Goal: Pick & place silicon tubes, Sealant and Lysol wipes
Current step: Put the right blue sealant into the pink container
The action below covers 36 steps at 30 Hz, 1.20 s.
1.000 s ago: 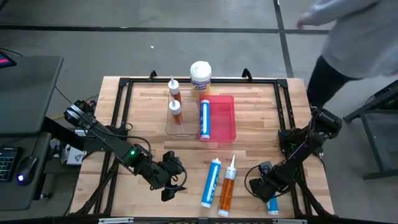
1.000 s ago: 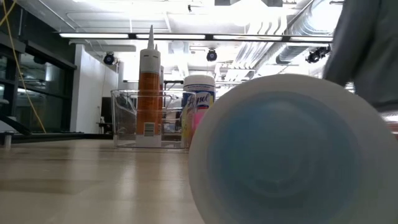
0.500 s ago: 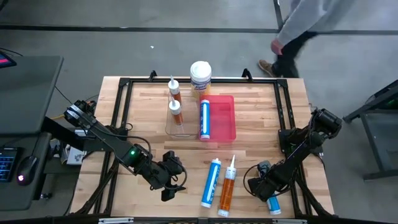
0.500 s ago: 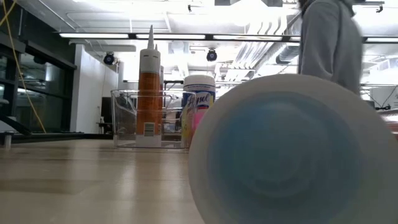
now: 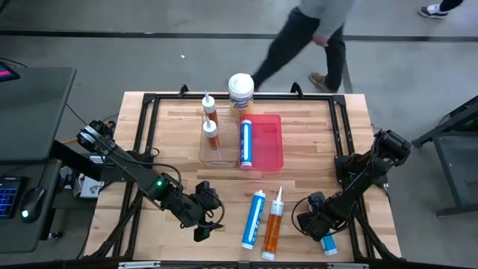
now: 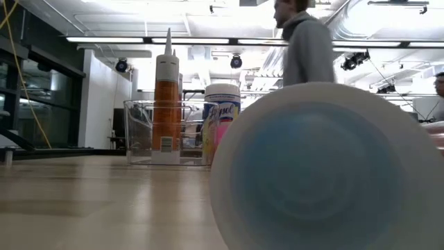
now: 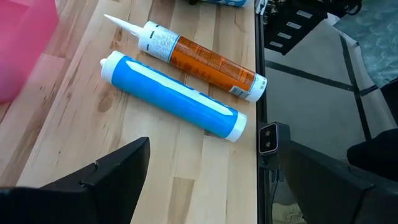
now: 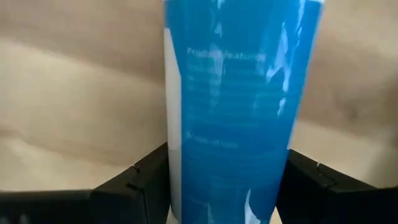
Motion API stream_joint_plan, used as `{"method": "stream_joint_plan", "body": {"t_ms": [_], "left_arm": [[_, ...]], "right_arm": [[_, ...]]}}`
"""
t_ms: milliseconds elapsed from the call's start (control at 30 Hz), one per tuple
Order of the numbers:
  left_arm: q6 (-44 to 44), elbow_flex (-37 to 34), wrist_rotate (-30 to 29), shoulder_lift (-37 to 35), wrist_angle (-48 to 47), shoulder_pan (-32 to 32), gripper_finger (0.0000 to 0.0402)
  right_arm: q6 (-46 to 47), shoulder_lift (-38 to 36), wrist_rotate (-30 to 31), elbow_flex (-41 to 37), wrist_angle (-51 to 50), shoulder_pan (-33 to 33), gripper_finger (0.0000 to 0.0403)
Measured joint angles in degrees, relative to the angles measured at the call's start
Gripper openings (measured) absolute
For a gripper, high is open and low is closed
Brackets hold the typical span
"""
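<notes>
My right gripper (image 5: 321, 232) is low over a blue cartridge (image 5: 327, 246) that lies on the table near the front right corner. Its fingers stand on either side of the cartridge body (image 8: 236, 112). My left gripper (image 5: 213, 219) is open and empty near the front left, facing a blue cartridge (image 7: 174, 96) and an orange cartridge (image 7: 199, 57) that lie side by side on the table. The Lysol wipes (image 5: 240, 92) stand upright at the far edge and also show in the low view (image 6: 222, 111). My right gripper has one finger (image 8: 134, 186) and the other finger (image 8: 317, 183) close against the two sides of the blue cartridge's body (image 8: 186, 155), coming from above and lying across it. They touch it. The cartridge lies on the table.
A clear bin (image 5: 215, 146) holds two upright orange cartridges (image 5: 210, 112). A pink tray (image 5: 267, 142) beside it holds a blue cartridge (image 5: 245, 143). A cartridge's white end (image 6: 326, 167) fills the low view. A person (image 5: 306, 33) walks beyond the far edge.
A person beyond the table's far edge has walked from right to left. My right gripper has closed on a blue cartridge. My left arm and all the other things on the table have kept still.
</notes>
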Motion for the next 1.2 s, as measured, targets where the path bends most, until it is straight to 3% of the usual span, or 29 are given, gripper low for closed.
{"method": "stream_joint_plan", "body": {"t_ms": [633,933,1200], "left_arm": [[0.01,0.0,0.07,0.0,0.0,0.0,0.0346],[0.0,0.0,0.26,0.0,0.0,0.0,0.0346],[0.0,0.0,0.24,0.0,0.0,0.0,0.0346]], "right_arm": [[-10.74,-14.2,15.99,0.0,1.96,-4.33,0.021],[-22.78,-20.75,23.01,0.02,7.82,-12.47,0.021],[-37.54,-23.53,21.74,0.07,17.59,-21.53,0.021]]}}
